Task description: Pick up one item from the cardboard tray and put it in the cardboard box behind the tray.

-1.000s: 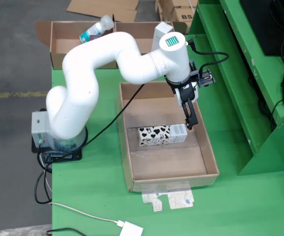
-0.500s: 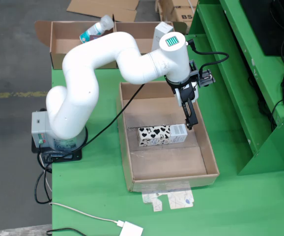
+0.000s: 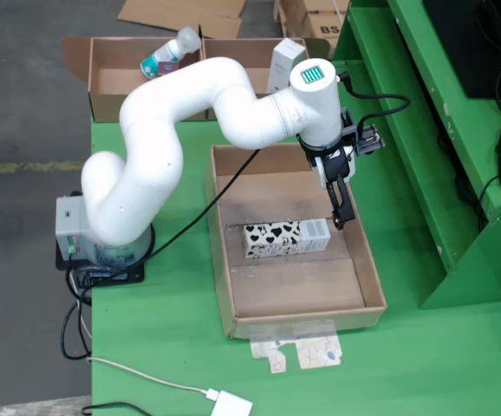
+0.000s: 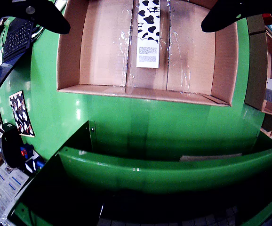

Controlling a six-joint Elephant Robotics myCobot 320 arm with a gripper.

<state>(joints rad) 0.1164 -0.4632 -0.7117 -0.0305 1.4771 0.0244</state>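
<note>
A cow-patterned milk carton point(image 3: 286, 238) lies on its side in the middle of the shallow cardboard tray point(image 3: 298, 290). My black gripper point(image 3: 343, 212) hangs just above the carton's white right end in the fixed view. In the wrist view the two black fingers point(image 4: 42, 14) stand wide apart at the top corners, with the carton point(image 4: 148, 33) between them and nothing held. The tray's floor point(image 4: 103, 52) is otherwise bare. Behind the tray stands an open cardboard box point(image 3: 112, 82) holding a plastic bottle point(image 3: 171, 50).
A second open box point(image 3: 242, 56) next to the first holds an upright white carton point(image 3: 285, 65). A green metal frame point(image 3: 424, 173) runs along the right of the tray. The arm's base point(image 3: 103, 247) and cables point(image 3: 146, 377) sit on the left.
</note>
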